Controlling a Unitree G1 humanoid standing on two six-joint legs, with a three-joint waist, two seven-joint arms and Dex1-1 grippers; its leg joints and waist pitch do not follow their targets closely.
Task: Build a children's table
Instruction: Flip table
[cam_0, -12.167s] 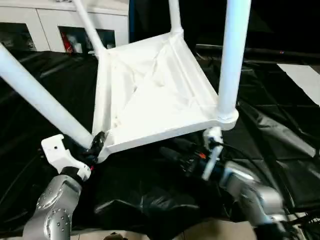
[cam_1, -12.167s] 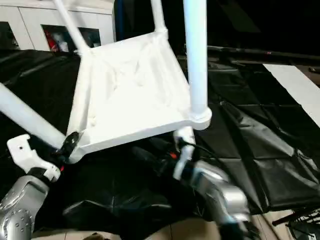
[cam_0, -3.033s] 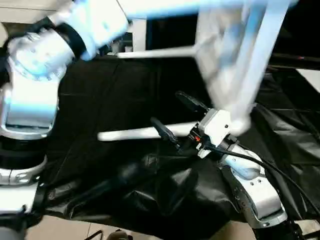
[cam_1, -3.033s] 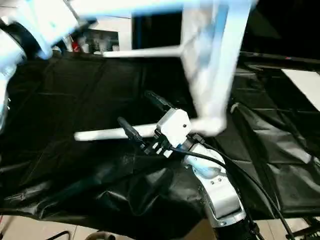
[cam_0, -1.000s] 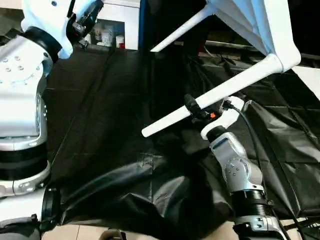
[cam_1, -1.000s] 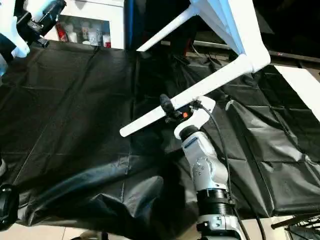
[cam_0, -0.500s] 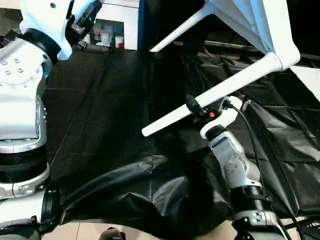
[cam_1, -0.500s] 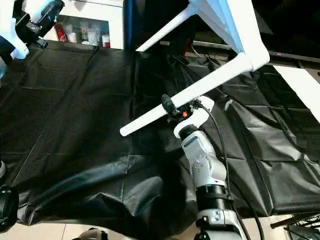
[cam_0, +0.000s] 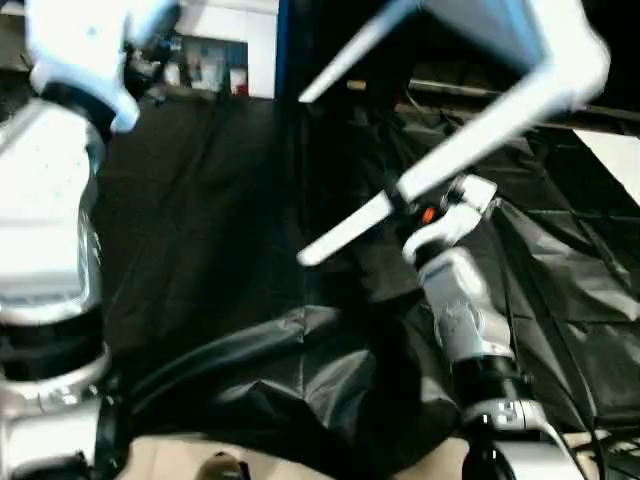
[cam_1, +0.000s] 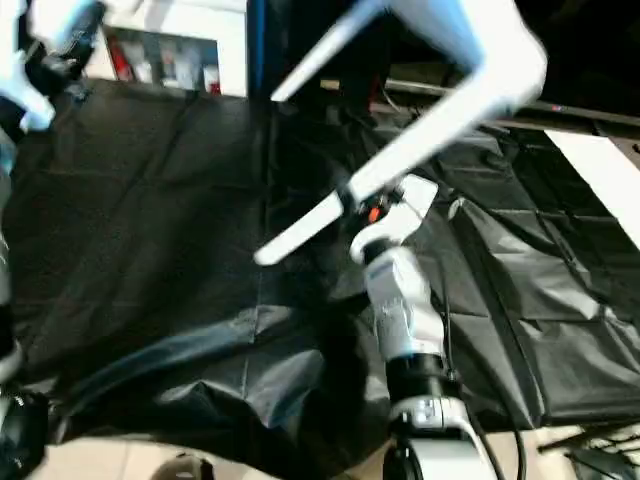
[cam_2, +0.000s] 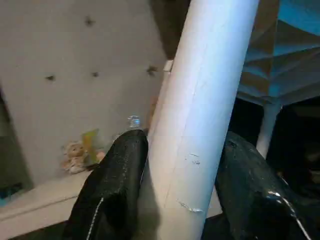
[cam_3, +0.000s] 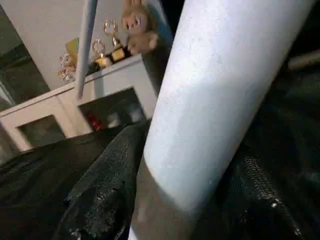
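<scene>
Table position: the children's table (cam_0: 530, 40) is lifted off the black sheet (cam_0: 200, 250), tilted, with its tabletop at the far right and high up; legs point toward the left and near side.
Right gripper: the right gripper (cam_0: 400, 205) pinches the near leg (cam_0: 440, 160) toward its free end, one black finger (cam_3: 100, 200) on each side of the white tube.
Why this hold: I judge that holding the leg toward its free end gives the arm a lever to turn or steady the whole table.
Left gripper: the left gripper (cam_2: 172, 190) is raised at the far left and is closed around another leg (cam_2: 205, 100); its fingers (cam_2: 112, 190) press both sides of the tube.
Why two grips: probably the two arms share the weight, so the table does not swing.
Stage: all legs that show seem seated in their sockets, so the table is likely being turned onto its feet.
Background: a white cabinet (cam_1: 170, 45) stands far left, well apart from the table.
</scene>
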